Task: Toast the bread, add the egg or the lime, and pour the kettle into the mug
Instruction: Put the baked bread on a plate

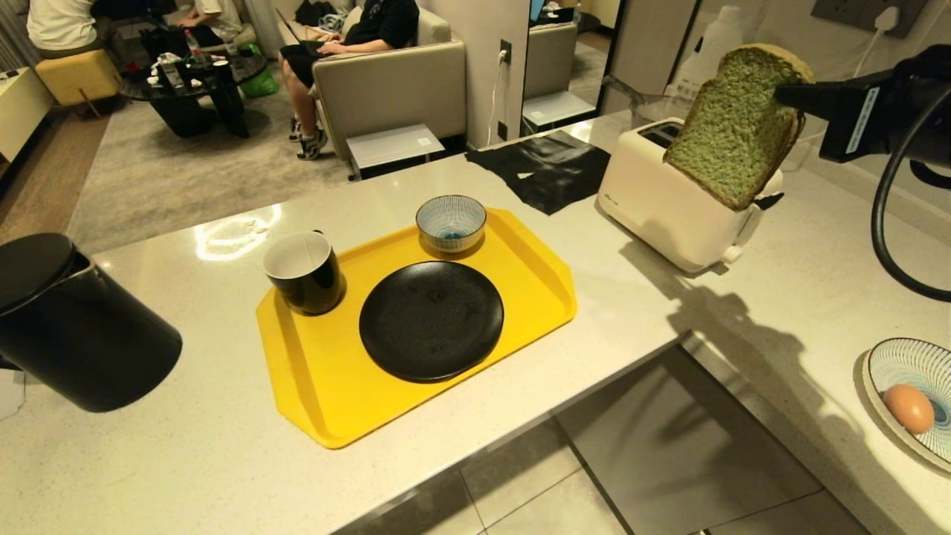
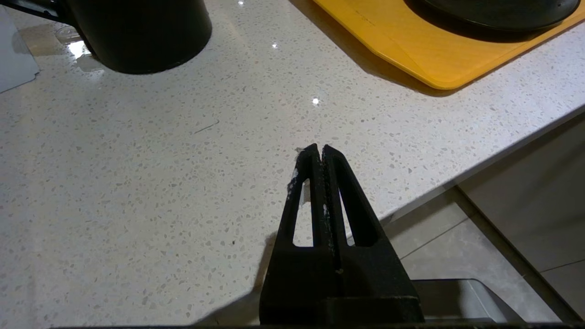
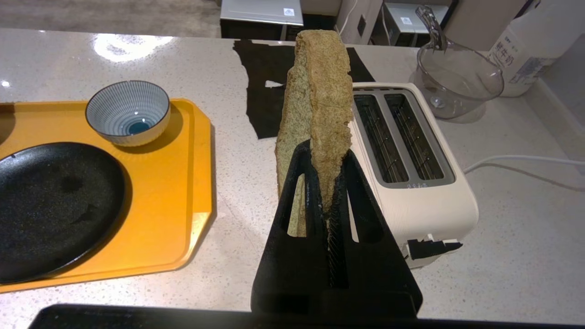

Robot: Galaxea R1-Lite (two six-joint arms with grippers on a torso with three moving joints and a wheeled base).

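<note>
Bread is hanging in the air, pinched at its upper crust edge by your right gripper, whose fingers are clamping tight on the slice. You are holding it tilted, its lower corner just in front of the cream two-slot toaster and above its near side, not yet over either slot. From the right wrist view the slice is standing edge-on, beside the slots rather than lined up with them.

You are working the first step, toasting, and it looks barely begun: both slots are showing empty. The next move calls for you to carry the slice across until its lower edge is sitting directly over one slot, square it to the slot's length, then lower before letting go; a tilted entry could catch the crust on the rim.

Further out, the black mug and a black plate are waiting on the yellow tray, the black kettle is standing on the counter to its left, and the egg is lying in a striped dish at your right. Your left gripper is idling, fingers pressed together and empty, above bare counter near the kettle.
</note>
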